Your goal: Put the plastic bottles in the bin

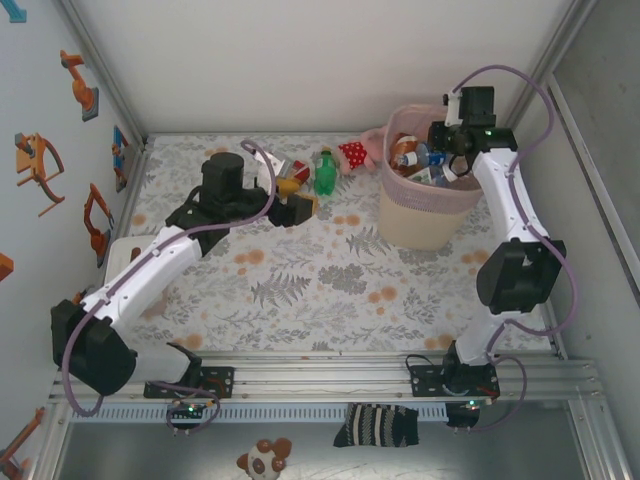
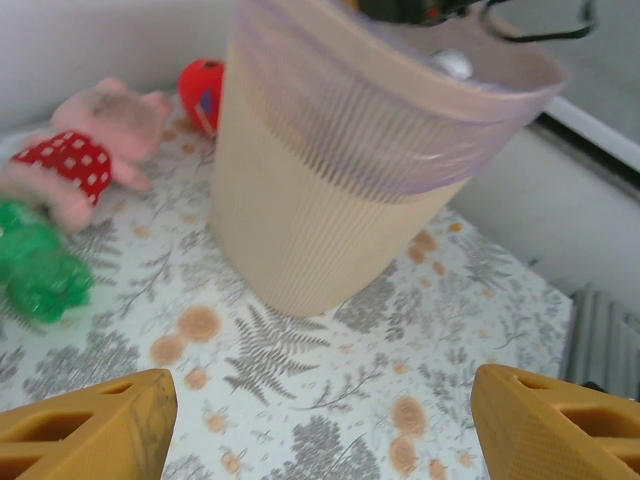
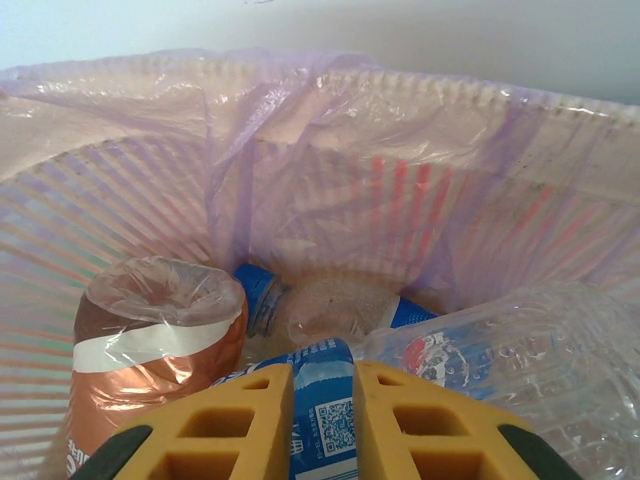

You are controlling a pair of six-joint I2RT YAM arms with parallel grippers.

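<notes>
left fingers (image 2: 90,430) are held wide open and empty above the counter (image 1: 320,290) | green bottle (image 1: 324,172) is laid on the counter just beyond them, beside a pink soft toy (image 1: 355,152) | bin (image 1: 425,215) is seen far right, with brown and blue-labelled bottles (image 3: 150,370) piled inside | right fingers (image 3: 230,420) are closed over the bin's mouth

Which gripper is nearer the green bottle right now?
Left. The left gripper hangs just short of the green bottle; the right gripper is off over the bin.
</notes>
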